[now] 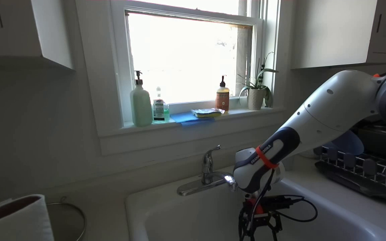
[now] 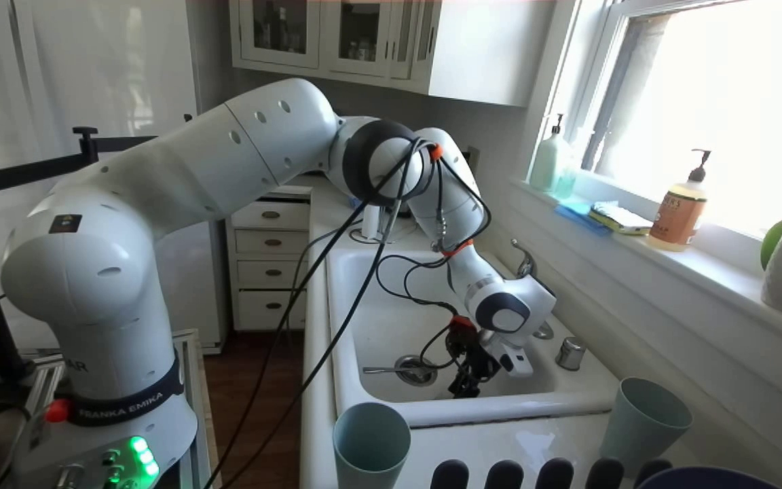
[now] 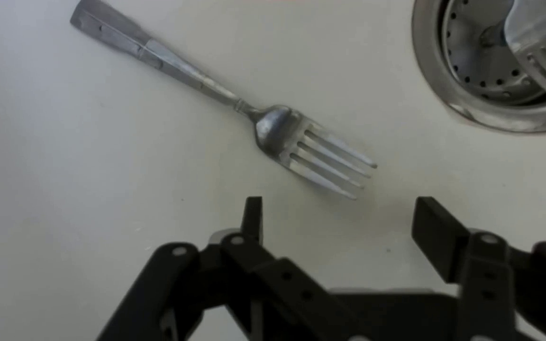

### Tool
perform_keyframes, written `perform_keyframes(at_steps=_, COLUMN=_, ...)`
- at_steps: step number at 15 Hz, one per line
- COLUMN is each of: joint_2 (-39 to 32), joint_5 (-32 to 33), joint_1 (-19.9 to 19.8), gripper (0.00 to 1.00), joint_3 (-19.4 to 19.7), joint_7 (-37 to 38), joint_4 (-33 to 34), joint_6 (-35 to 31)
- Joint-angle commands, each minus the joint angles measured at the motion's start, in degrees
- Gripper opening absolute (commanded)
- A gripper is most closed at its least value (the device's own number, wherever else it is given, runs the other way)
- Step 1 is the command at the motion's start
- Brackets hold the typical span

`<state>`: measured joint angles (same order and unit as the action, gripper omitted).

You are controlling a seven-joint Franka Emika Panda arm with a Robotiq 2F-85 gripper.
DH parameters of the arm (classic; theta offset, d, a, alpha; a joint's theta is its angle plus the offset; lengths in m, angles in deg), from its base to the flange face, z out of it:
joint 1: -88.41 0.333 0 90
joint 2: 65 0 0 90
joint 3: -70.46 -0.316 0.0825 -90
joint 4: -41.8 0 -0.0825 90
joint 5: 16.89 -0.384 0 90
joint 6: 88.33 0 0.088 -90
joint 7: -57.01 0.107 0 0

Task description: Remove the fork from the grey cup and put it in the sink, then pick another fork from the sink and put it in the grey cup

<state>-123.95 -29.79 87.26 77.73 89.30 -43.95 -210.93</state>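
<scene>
A silver fork (image 3: 273,128) lies on the white floor of the sink (image 3: 88,189) in the wrist view. Its tines point toward the space just ahead of my fingertips. A second fork (image 3: 531,28) lies over the drain at the upper right, partly cut off; its handle also shows in an exterior view (image 2: 381,370). My gripper (image 3: 337,213) is open and empty, down inside the sink; it also shows in both exterior views (image 1: 258,231) (image 2: 466,387). The sink's rim shows in both exterior views (image 1: 137,204) (image 2: 466,411). I can make out a grey-green cup near the sink's edge in an exterior view.
A chrome tap (image 1: 207,174) stands behind the sink, close to my wrist. Two grey-green tumblers (image 2: 370,441) (image 2: 642,424) stand near the sink's edge. A metal cap (image 2: 571,353) rises from the rim. A dish rack (image 1: 364,164) holds a blue bowl (image 1: 348,142).
</scene>
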Motion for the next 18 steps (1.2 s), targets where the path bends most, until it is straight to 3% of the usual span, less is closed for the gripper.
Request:
perform_keyframes(at_steps=1, joint_2=-1.6, joint_5=-0.5, joint_1=0.2, gripper=0.5, joint_3=0.3, joint_7=2.8, joint_4=2.8, joint_6=0.9)
perform_keyframes(at_steps=3, joint_2=-1.8, joint_5=-0.4, joint_1=0.1, gripper=0.35, joint_3=0.2, joint_7=3.6, joint_4=3.2, joint_6=1.0)
perform_keyframes(at_steps=5, joint_2=-1.7, joint_5=-0.9, joint_1=-0.1, gripper=0.67, joint_3=-0.2, joint_7=4.1, joint_4=3.3, joint_6=1.1)
perform_keyframes(at_steps=6, joint_2=-1.7, joint_5=-1.6, joint_1=-0.6, gripper=0.75, joint_3=-0.9, joint_7=3.8, joint_4=3.4, joint_6=1.7)
perform_keyframes(at_steps=7, joint_2=-1.4, joint_5=-1.9, joint_1=-0.7, gripper=0.79, joint_3=-1.3, joint_7=3.6, joint_4=3.1, joint_6=1.8)
perform_keyframes(at_steps=9, joint_2=-1.5, joint_5=-2.0, joint_1=-0.6, gripper=0.75, joint_3=-1.5, joint_7=3.5, joint_4=3.0, joint_6=2.3)
perform_keyframes(at_steps=10, joint_2=-1.6, joint_5=-2.0, joint_1=-0.6, gripper=0.69, joint_3=-1.5, joint_7=3.6, joint_4=3.1, joint_6=2.6)
perform_keyframes(at_steps=11, joint_2=-1.7, joint_5=-1.9, joint_1=-0.6, gripper=0.54, joint_3=-1.5, joint_7=3.8, joint_4=3.3, joint_6=3.2)
perform_keyframes(at_steps=18, joint_2=-1.7, joint_5=-1.7, joint_1=-0.8, gripper=0.05, joint_3=-1.3, joint_7=4.1, joint_4=3.9, joint_6=5.5)
